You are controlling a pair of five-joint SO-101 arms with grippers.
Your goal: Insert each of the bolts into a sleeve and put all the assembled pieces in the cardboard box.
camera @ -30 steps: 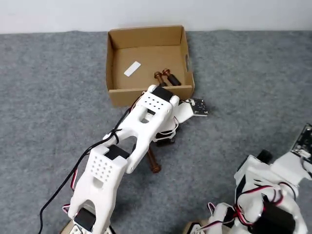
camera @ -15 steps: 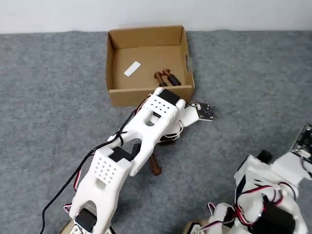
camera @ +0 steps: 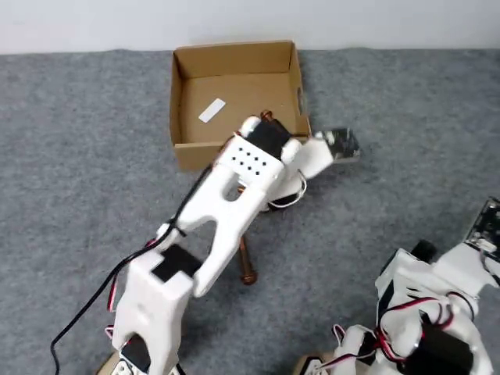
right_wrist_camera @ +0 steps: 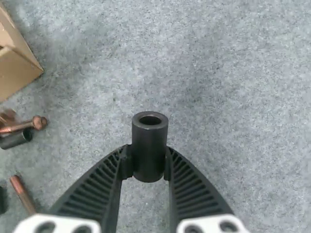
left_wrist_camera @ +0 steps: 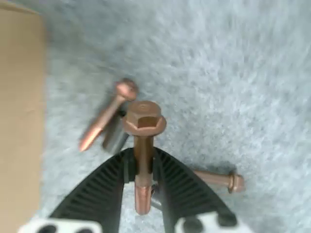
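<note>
**Left gripper [left_wrist_camera: 143,156].** The fingers [left_wrist_camera: 104,191] are drawn narrow and clamp the shank of the held bolt [left_wrist_camera: 144,121].
- The bolt's long axis runs in line with the fingers. Its hex head stands clear beyond the fingertips, and its plain end lies back between them toward the wrist.
- Past the fingertips, on the grey worktop [left_wrist_camera: 233,73], a loose bolt [left_wrist_camera: 104,119] lies slanted to the held one. A dark loose sleeve [left_wrist_camera: 114,138] lies just beside it.
- A second loose bolt [left_wrist_camera: 218,178] lies outside one finger, crosswise to the held bolt.
- The wall of the cardboard box [left_wrist_camera: 19,121] stands off to the other finger's outer side.
- Open worktop lies ahead of the fingertips.

**Right gripper [right_wrist_camera: 147,156].** The fingers grip the held sleeve [right_wrist_camera: 149,141] at its lower half.
- The sleeve's axis is in line with the fingers, with its open bore facing away past the tips.
- Bare worktop lies ahead and outside one finger.
- The box corner is well apart, outside the other finger.
</note>
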